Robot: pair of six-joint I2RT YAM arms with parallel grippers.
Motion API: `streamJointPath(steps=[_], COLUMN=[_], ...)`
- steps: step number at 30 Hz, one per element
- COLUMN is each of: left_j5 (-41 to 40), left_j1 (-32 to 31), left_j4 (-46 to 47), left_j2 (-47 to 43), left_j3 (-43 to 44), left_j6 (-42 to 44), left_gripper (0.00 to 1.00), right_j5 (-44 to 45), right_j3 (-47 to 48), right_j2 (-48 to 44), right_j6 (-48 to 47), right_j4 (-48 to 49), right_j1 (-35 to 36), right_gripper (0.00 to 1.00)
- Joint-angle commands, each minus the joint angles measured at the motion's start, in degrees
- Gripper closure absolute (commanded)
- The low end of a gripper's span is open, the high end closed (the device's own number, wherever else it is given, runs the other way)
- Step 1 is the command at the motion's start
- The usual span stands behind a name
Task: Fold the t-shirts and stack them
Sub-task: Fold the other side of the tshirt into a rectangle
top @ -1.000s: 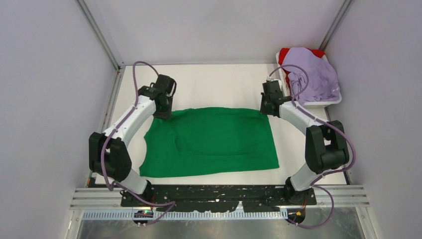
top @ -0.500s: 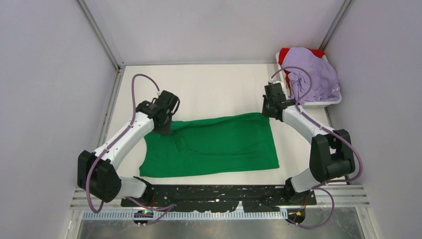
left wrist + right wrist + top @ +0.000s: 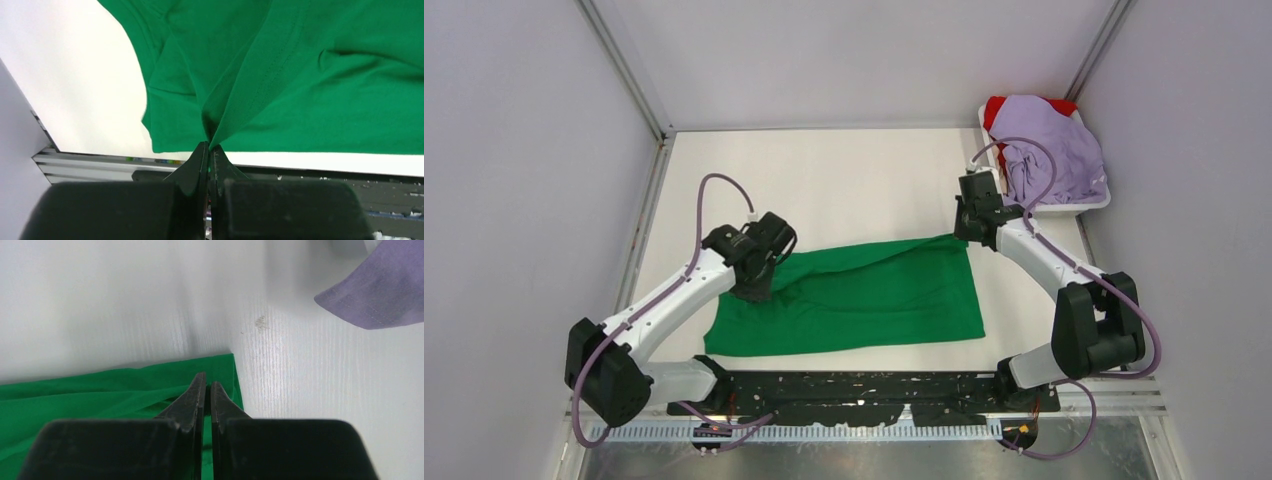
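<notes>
The bright green t-shirt (image 3: 874,300) lies spread on the white table, its far edge drawn toward the near side in a slanted fold. My left gripper (image 3: 759,290) is shut on the shirt's far left part; the left wrist view shows the cloth (image 3: 280,75) pinched and tented at the fingertips (image 3: 209,145). My right gripper (image 3: 969,235) sits at the shirt's far right corner, jaws shut on the cloth (image 3: 100,390) just inside the corner (image 3: 205,380). The lavender t-shirt (image 3: 1054,150) lies crumpled on top of the red t-shirt (image 3: 996,108) at the back right.
The lavender and red shirts rest in a white tray (image 3: 1064,208) in the back right corner; a lavender flap (image 3: 380,295) hangs near my right gripper. Grey walls enclose the table (image 3: 854,170) on three sides. The arm bases and a black rail (image 3: 864,390) run along the near edge.
Both grippers have moved toward the near edge, pulling the green shirt's far edge with them. The left has travelled farther, so the edge now slants. The tray's shirts have not moved.
</notes>
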Motion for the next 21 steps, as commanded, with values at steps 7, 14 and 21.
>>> streamJointPath(steps=[7,14,21], left_j5=[13.2,21.8,20.5], left_j1=[-3.9,-4.0,-3.7], left_j4=[3.7,7.4,8.6], left_j2=[-3.6,-2.5,-7.2], left_j3=[-7.4,-13.5,-9.7], left_j6=[-3.1,-2.9,-3.7], left_gripper=[0.94,0.52,0.01], right_j5=[3.2,5.2,3.4], right_j3=[-2.8,-4.8,-7.5], right_j2=[-3.3,-2.8,-11.3], right_j6=[-0.8,1.5,3.3], right_j4=[-0.2,-2.7,-9.3], right_j1=[0.2,0.2,0.3], right_gripper=[0.91,0.71,0.26])
